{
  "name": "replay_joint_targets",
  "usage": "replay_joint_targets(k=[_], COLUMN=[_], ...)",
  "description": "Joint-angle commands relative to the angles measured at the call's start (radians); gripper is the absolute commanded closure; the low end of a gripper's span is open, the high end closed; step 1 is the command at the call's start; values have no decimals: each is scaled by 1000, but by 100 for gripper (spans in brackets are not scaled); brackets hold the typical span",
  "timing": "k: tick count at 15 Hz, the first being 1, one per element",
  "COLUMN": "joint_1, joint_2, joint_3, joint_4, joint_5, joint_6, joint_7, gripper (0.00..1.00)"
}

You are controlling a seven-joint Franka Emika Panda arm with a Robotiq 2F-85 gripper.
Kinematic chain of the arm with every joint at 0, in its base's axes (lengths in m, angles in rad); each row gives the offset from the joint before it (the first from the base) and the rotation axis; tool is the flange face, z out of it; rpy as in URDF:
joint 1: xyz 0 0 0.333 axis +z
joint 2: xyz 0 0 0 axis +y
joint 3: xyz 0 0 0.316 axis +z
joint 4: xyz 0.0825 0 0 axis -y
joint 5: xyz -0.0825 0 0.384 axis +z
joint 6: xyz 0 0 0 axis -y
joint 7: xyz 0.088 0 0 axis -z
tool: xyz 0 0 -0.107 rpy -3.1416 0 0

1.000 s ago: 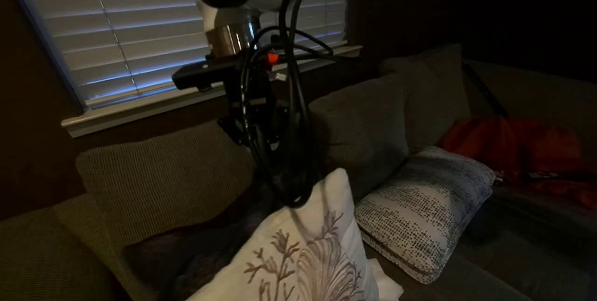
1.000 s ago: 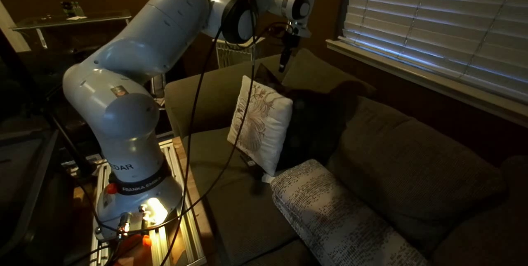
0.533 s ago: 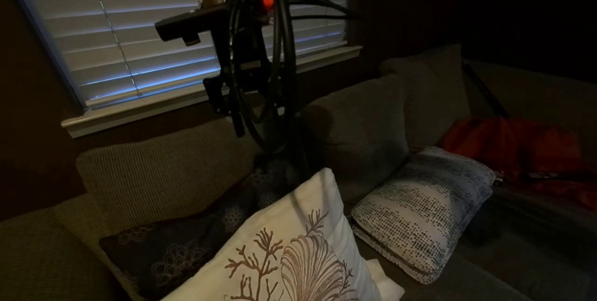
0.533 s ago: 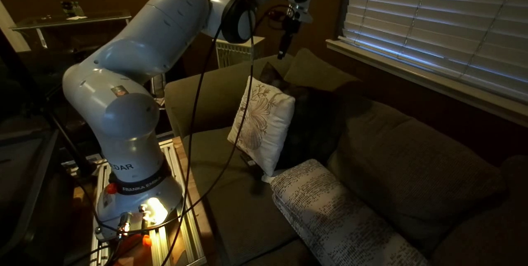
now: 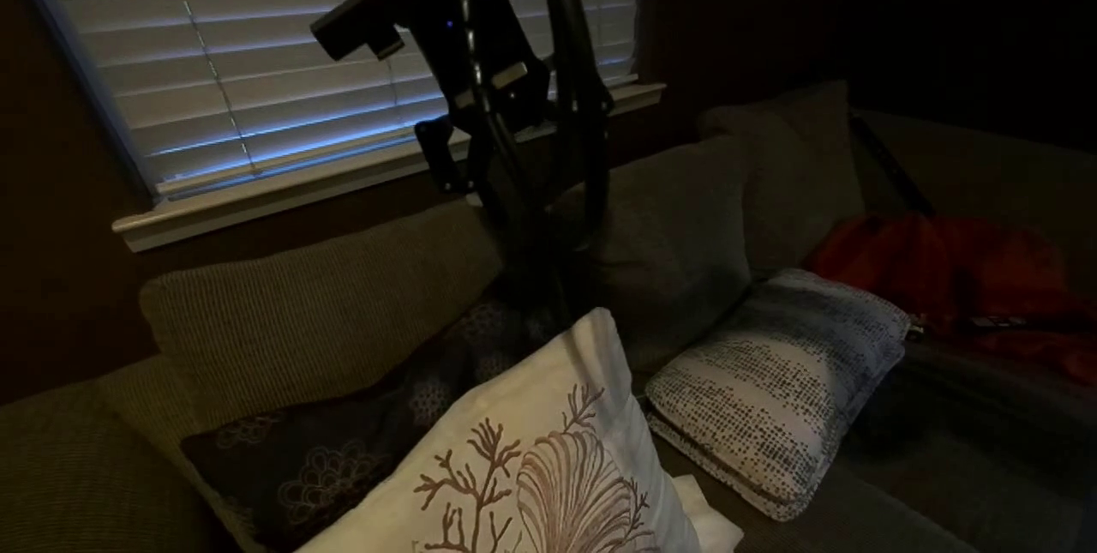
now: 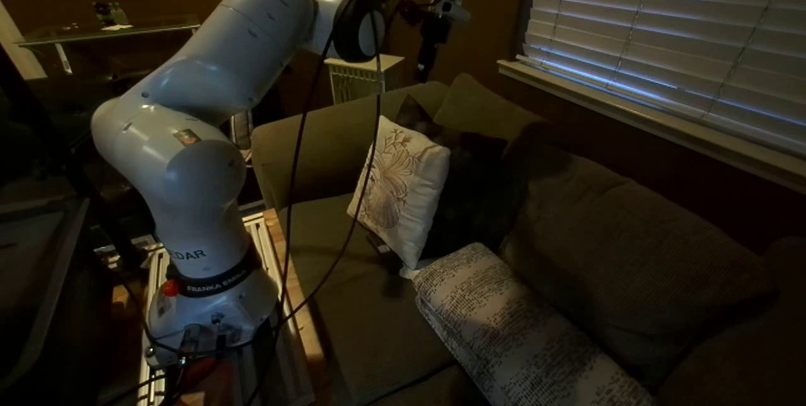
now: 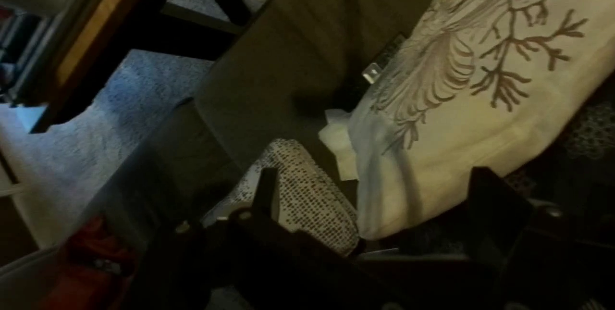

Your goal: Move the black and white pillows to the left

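The white pillow with the branching print [image 5: 566, 467] leans tilted on the sofa, in view in both exterior views. Behind it, against the sofa back, rests the black pillow [image 5: 334, 459] with pale flower outlines; the white pillow covers part of it. My gripper [image 7: 375, 175] stands open, its dark fingers [image 7: 265, 190] wide apart and nothing between them. From the wrist it looks down over a corner of the white pillow [image 7: 480, 122]. In an exterior view the gripper [image 6: 423, 75] hangs above both pillows, clear of them.
A greyish-white dotted pillow [image 5: 780, 390] lies flat beside the white one. Olive back cushions [image 5: 317, 321] line the sofa under a window sill [image 5: 300, 201]. Red cloth [image 5: 943, 270] lies farther along. Loose black cables [image 6: 302, 141] hang from the arm.
My gripper has risen away from the pillows, opened and turned slightly. The white pillow has shifted a little to the left in an exterior view, and more of the black pillow shows.
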Motion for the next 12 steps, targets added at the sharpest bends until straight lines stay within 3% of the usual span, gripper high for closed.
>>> replay_joint_targets(k=[1,5,12], joint_1=[55,94,95], joint_2=[-25,-48,-74], joint_3=[-18,-23,-10], joint_4=[32,33,11], joint_5=[-102,-230,-385], joint_6=[-139,-157,-7], joint_7=[-139,-350,-731], gripper=[0,0,0])
